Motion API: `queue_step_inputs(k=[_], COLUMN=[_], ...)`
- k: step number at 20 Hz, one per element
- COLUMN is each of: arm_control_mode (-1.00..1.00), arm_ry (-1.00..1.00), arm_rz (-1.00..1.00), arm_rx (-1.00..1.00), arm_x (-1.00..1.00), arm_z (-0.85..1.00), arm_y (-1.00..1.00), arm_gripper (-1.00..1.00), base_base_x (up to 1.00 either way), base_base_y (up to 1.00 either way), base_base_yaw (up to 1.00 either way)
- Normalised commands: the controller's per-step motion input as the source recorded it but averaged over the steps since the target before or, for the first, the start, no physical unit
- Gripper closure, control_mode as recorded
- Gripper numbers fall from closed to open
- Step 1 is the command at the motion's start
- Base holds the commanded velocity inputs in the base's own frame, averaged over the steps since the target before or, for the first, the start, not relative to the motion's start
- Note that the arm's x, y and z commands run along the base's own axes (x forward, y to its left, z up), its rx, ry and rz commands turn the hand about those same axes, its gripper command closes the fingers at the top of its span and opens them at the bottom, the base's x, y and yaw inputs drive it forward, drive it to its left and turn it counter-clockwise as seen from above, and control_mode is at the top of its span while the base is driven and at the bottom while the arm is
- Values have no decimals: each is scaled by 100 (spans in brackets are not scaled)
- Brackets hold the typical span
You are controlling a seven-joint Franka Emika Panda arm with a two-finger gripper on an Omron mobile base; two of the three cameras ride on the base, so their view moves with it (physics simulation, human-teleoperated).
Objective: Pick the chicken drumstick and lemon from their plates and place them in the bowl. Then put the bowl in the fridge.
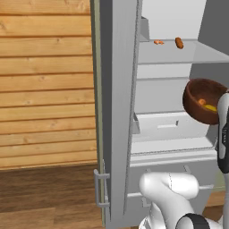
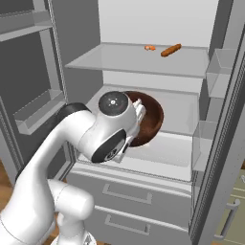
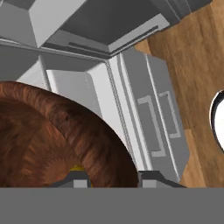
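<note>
The fridge (image 2: 143, 21) stands open. My gripper (image 3: 113, 180) is shut on the rim of the dark reddish-brown bowl (image 1: 197, 96), which hangs tilted in front of the middle shelf (image 2: 179, 112). The orange-brown chicken drumstick (image 1: 202, 102) and the yellow lemon (image 1: 210, 108) lie inside it. In the right base view my white hand hides the left part of the bowl (image 2: 152, 119). The hand view has the bowl's wooden wall (image 3: 57, 135) at lower left, its rim between the two fingertips (image 3: 75, 179), and a sliver of the lemon (image 3: 78, 168).
A brown sausage-shaped item (image 2: 171, 50) and a small orange piece (image 2: 150, 48) lie on the upper shelf (image 2: 119, 60). The open fridge door (image 1: 117, 112) stands edge-on at the left, with its bar handle (image 1: 100, 188). Drawers (image 2: 139, 194) lie below the shelves. A wooden wall (image 1: 44, 89) is left of the fridge.
</note>
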Motion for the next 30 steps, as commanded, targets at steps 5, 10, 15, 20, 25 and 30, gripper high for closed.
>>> queue_step_inputs(k=[5, 10, 15, 20, 25, 30], arm_control_mode=[-100, -100, -100, -100, -100, -100], arm_ry=[0, 0, -10, -1, 0, 1], arm_rz=[13, 0, 1, 0, 1, 2], arm_rx=[-1, 0, 0, 0, 0, 0], arm_x=[84, 100, 73, 84, 61, 44], arm_z=[-3, -13, -33, -24, -19, -22], arm_y=[0, 6, 5, 2, 0, 0], arm_gripper=[100, 100, 100, 100, 100, 100], base_base_x=[0, 0, 0, 0, 0, 0], base_base_y=[0, 0, 0, 0, 0, 0], base_base_yaw=[0, 0, 0, 0, 0, 0])
